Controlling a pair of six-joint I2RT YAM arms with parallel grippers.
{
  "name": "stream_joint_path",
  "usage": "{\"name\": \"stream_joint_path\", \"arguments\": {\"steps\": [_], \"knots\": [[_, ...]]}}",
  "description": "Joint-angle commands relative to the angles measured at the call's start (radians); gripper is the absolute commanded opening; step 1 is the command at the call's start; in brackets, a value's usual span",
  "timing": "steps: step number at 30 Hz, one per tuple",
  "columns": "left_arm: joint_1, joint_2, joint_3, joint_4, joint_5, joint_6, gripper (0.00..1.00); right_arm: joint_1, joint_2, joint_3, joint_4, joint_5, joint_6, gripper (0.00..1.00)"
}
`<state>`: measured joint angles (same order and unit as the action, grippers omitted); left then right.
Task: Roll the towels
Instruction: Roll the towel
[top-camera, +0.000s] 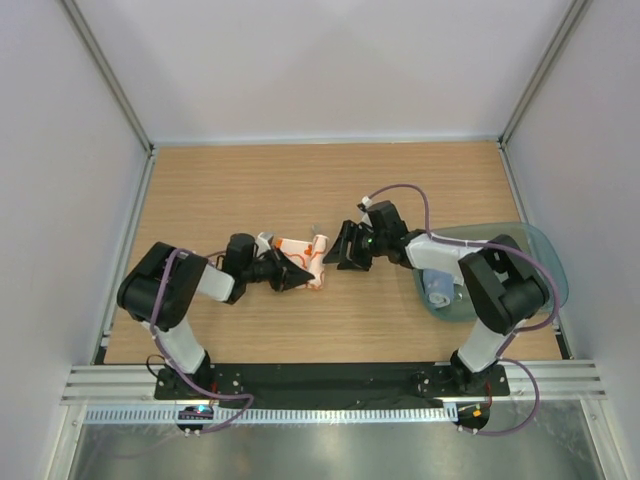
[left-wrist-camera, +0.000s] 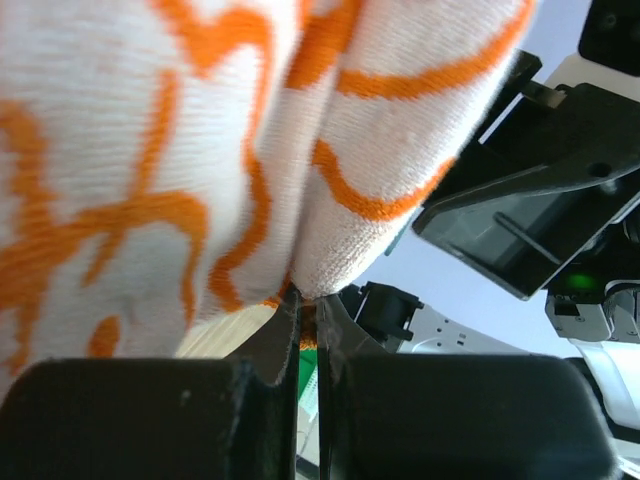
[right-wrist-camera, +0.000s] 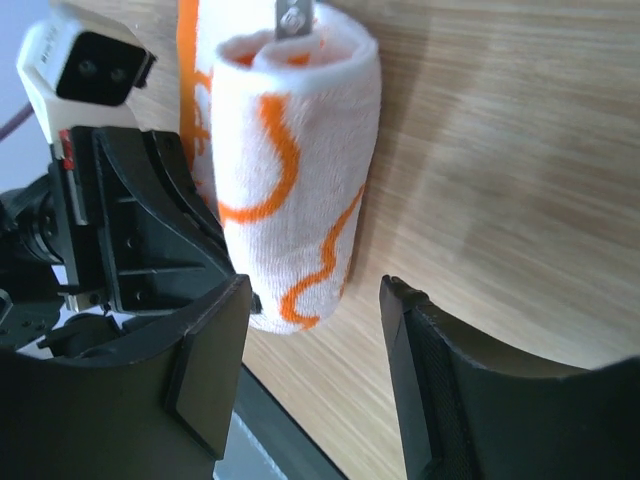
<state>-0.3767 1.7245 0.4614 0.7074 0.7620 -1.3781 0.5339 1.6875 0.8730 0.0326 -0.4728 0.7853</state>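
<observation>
**Top external view: second towel partly rolled, handover pending**

Noted largest first. Wooden worktop (top-camera: 400, 190); teal tray (top-camera: 545, 250) at its right side, holding grey-blue towel (top-camera: 438, 291), seemingly rolled already (too small to confirm). At worktop centre, between both arms: orange-patterned towel (top-camera: 303, 258), only its right part wound into a cylinder, the left part still flat. Left end effector (top-camera: 290, 272) clenched, pinching a fold of the patterned cloth between its fingertips (left-wrist-camera: 300, 330). Right end effector (right-wrist-camera: 315, 330) released, jaws apart, nothing between them, just beside the roll and not touching.

Judged step: closing out the second roll. Next move probably calls for gripping the roll squarely across its girth, firmly enough to prevent unwinding, before any release on the left.
</observation>
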Motion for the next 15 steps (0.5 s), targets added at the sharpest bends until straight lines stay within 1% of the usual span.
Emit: {"name": "stream_joint_path", "arguments": {"steps": [1,5,9,15], "knots": [[0.018,0.032,-0.021,0.067,0.039,-0.032,0.00,0.001,0.032,-0.014,0.187,-0.003,0.057,0.62],[0.041,0.069,-0.032,0.073,0.048,-0.033,0.00,0.001,0.087,0.003,0.256,-0.013,0.080,0.64],[0.062,0.089,-0.046,0.104,0.063,-0.053,0.00,0.003,0.124,0.026,0.265,-0.016,0.074,0.64],[0.090,0.127,-0.037,0.106,0.095,-0.061,0.00,0.017,0.167,0.050,0.265,-0.017,0.063,0.65]]}}
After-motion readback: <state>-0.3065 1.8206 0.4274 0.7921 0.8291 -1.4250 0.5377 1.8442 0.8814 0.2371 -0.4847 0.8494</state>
